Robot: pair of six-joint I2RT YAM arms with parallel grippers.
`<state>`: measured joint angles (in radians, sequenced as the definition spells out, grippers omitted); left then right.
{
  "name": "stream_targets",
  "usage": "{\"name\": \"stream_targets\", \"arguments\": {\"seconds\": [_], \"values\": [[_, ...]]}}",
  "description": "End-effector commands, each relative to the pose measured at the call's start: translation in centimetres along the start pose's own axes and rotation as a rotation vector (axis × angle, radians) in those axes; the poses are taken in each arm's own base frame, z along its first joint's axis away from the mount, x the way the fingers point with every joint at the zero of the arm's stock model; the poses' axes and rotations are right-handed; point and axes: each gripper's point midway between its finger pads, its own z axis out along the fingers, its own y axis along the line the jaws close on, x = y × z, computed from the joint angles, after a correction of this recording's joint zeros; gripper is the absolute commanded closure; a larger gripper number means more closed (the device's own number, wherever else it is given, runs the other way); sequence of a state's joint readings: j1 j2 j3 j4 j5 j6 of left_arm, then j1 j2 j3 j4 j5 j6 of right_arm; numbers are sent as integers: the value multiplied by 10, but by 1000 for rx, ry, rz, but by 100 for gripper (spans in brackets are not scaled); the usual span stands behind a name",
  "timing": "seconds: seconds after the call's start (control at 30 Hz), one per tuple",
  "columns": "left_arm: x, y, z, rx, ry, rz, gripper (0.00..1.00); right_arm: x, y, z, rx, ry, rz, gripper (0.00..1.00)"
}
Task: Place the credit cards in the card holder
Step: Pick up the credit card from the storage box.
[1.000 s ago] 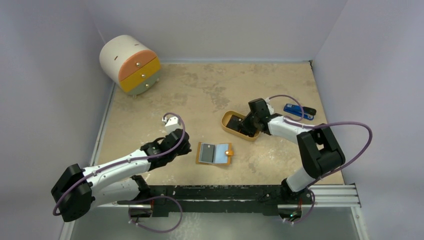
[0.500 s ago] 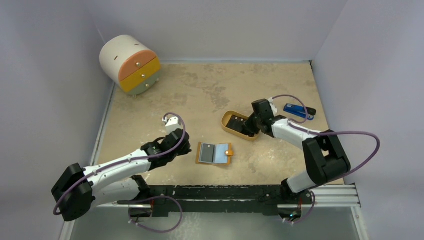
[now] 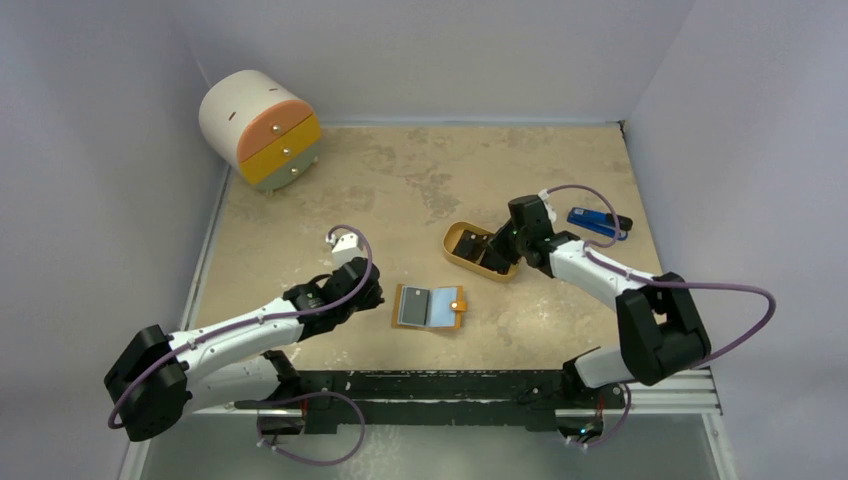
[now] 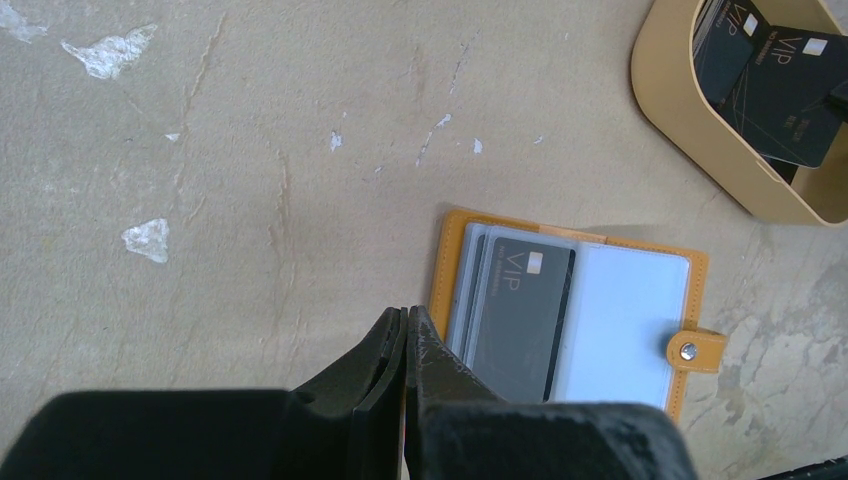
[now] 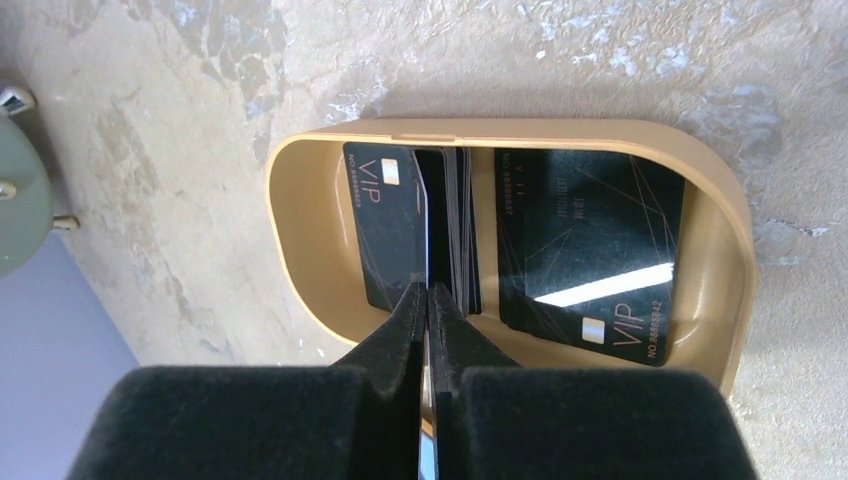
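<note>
Card [image 5: 427, 230] sits edge-on, pinched in right pincer [image 5: 428, 300] over tray [image 5: 290, 250] of cards [image 5: 590, 250]. Holder [image 3: 430, 307] lies open on table [image 3: 400, 180], well apart toward left arm. Left pincer [image 4: 405, 325] is clenched empty just beside its left edge.

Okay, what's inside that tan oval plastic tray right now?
Black VIP credit cards lie in the tan oval tray, and the right claw pinches an upright card among them. The top cards cover whatever lies beneath, so the count cannot be told.
</note>
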<state>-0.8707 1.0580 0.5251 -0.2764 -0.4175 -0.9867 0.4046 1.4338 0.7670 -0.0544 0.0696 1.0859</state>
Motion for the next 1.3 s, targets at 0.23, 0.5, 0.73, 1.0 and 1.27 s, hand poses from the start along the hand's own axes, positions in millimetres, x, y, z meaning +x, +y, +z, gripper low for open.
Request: {"name": "stream_targets", "arguments": {"seconds": [0.23, 0.5, 0.73, 1.0, 1.27], "values": [[-11, -8, -3, 25, -34, -31, 100, -19, 45, -39, -155, -27, 2, 100], [-35, -14, -18, 28, -91, 5, 100, -53, 76, -115, -259, -160, -250, 100], [-24, -80, -33, 362, -3, 40, 63, 13, 61, -159, -393, 34, -515, 100], [31, -137, -24, 358, 64, 285, 51, 44, 0, -156, -301, 87, -496, 100], [52, -144, 13, 262, 113, 403, 70, 55, -13, -158, -314, 109, -474, 100]]}}
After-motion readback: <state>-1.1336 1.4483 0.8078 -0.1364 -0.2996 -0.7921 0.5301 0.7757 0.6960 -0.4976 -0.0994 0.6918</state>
